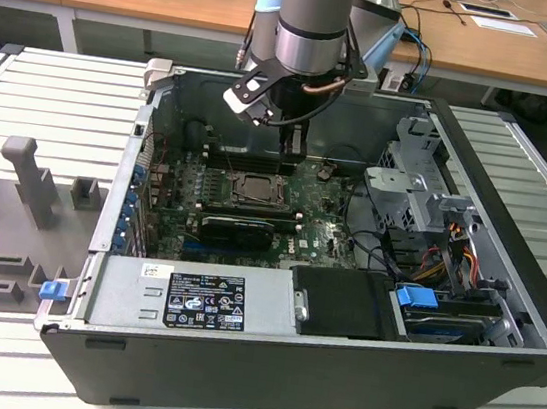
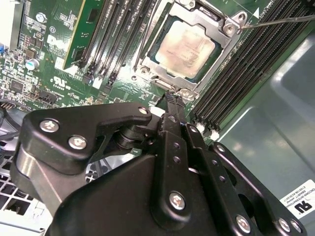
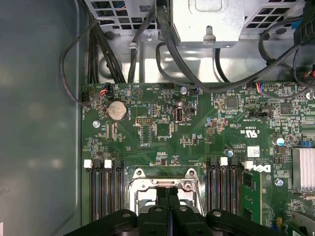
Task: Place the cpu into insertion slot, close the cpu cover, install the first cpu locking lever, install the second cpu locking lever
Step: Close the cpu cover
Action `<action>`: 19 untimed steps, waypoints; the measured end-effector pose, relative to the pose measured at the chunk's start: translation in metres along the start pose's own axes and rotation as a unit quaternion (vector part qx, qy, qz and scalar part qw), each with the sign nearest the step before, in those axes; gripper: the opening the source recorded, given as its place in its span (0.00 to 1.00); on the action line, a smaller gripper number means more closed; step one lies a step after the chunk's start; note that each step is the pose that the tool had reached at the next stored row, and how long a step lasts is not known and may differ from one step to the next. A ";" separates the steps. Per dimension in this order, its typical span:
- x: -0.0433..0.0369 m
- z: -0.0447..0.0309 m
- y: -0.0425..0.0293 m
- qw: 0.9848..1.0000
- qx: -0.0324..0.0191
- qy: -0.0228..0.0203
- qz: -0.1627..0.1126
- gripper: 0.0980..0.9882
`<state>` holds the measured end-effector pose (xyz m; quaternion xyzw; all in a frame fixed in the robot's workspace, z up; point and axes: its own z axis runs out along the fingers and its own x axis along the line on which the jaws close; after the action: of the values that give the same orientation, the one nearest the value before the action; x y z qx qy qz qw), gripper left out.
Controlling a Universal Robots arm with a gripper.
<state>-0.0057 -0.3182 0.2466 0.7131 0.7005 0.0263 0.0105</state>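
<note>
In the second wrist view the cpu (image 2: 189, 44) lies flat in the insertion slot (image 2: 158, 73), its pale metal face showing through the window of the cpu cover (image 2: 221, 59), which lies down over it. A thin locking lever (image 2: 280, 20) sticks out from one socket corner across the memory slots. My gripper (image 2: 172, 101) is shut, fingers pressed together with nothing visible between them, its tip just off the socket's near corner. In the exterior view my gripper (image 1: 291, 149) hangs low inside the case behind the insertion slot (image 1: 252, 190). The first wrist view shows my gripper (image 3: 166, 192) at the cpu cover (image 3: 165, 184).
Long black memory slots (image 2: 246, 64) flank the socket on both sides. The open computer case (image 1: 509, 256) walls me in, with a power supply (image 1: 200, 301) in front, a drive cage (image 1: 408, 182) and cables (image 3: 147, 44) to the exterior view's right. A grey fixture (image 1: 24, 182) lies outside.
</note>
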 end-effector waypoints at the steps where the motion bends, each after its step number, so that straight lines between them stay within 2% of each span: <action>1: 0.0000 0.0000 -0.0004 1.000 0.000 0.000 0.000 0.01; 19: -0.0001 -0.0002 -0.0038 1.000 0.000 0.000 0.000 0.01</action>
<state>-0.0095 -0.3183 0.2466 0.7130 0.7006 0.0263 0.0105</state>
